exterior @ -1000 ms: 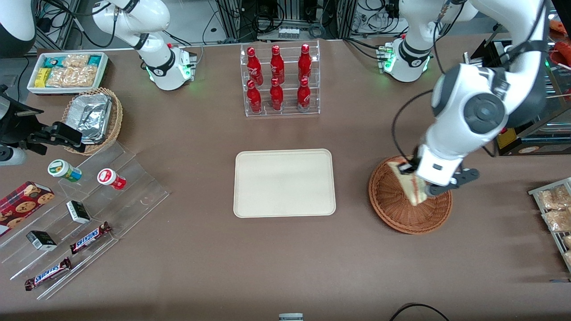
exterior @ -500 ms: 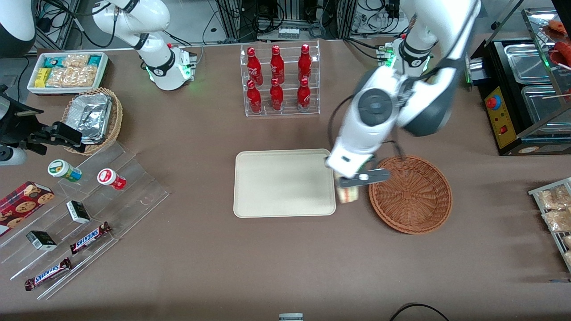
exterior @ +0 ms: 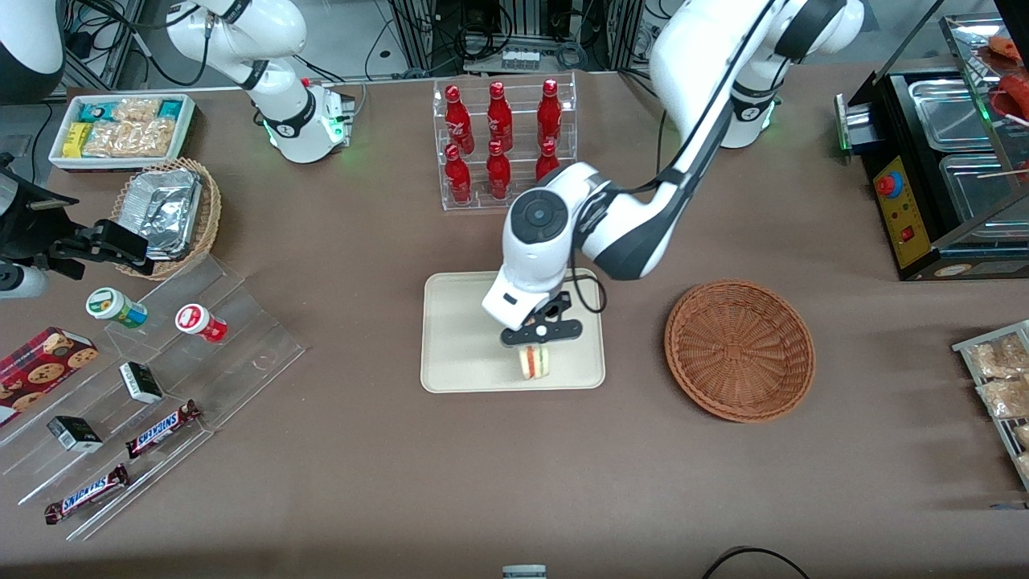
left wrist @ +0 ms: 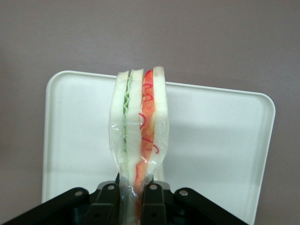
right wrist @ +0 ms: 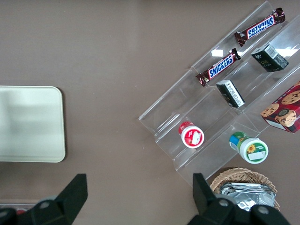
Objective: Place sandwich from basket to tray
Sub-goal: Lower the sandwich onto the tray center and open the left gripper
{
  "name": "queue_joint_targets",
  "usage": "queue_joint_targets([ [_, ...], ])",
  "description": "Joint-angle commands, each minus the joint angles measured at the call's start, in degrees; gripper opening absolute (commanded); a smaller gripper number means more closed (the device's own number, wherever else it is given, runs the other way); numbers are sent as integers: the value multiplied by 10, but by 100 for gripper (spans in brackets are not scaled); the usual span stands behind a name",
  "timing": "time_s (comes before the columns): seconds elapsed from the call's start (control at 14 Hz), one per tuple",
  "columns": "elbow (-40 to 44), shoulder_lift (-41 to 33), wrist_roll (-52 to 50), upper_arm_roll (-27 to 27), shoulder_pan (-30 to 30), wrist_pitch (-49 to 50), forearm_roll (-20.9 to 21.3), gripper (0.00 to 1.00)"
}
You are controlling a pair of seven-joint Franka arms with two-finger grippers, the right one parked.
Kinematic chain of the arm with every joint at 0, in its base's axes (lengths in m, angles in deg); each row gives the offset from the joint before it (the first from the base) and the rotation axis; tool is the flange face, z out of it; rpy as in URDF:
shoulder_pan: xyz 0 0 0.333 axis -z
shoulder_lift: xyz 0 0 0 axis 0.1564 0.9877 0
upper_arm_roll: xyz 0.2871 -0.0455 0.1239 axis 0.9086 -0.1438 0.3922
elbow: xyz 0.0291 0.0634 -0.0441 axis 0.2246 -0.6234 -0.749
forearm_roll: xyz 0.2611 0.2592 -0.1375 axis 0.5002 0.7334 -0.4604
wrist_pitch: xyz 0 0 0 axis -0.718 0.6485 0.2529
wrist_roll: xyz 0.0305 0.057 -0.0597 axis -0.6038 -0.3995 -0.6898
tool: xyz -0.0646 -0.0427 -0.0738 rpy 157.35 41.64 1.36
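My left gripper (exterior: pixel 536 344) is shut on the sandwich (exterior: pixel 534 362), a plastic-wrapped wedge of pale bread with red and green filling. It holds the sandwich above the cream-beige tray (exterior: pixel 466 338), over the tray's part nearest the front camera. In the left wrist view the sandwich (left wrist: pixel 138 126) stands on edge between the black fingers (left wrist: pixel 153 201), with the tray (left wrist: pixel 215 136) beneath it. The reddish-brown wicker basket (exterior: pixel 739 350) stands beside the tray, toward the working arm's end, with nothing in it.
A clear rack of red bottles (exterior: pixel 502 145) stands farther from the front camera than the tray. Toward the parked arm's end are a clear stepped stand (exterior: pixel 161 386) with snack bars and cups, a tan basket of foil trays (exterior: pixel 169 213) and a white snack bin (exterior: pixel 120 129).
My gripper lifted the sandwich out of the basket and carried it sideways to above the tray. The basket now holds nothing.
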State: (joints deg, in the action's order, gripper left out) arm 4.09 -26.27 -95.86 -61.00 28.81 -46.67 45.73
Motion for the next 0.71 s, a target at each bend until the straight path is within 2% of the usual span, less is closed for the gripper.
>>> queue_joint_targets([
  [0.0,29,39,-6,9,17,-9,15,0],
  [0.14,29,54,2,9,17,-25,18,0],
  [0.29,29,71,1,9,32,-48,39,0],
  [0.5,29,82,2,9,42,-51,40,0],
  [0.57,28,83,2,9,43,-51,40,27],
  [0.64,28,85,2,9,43,-50,40,74],
])
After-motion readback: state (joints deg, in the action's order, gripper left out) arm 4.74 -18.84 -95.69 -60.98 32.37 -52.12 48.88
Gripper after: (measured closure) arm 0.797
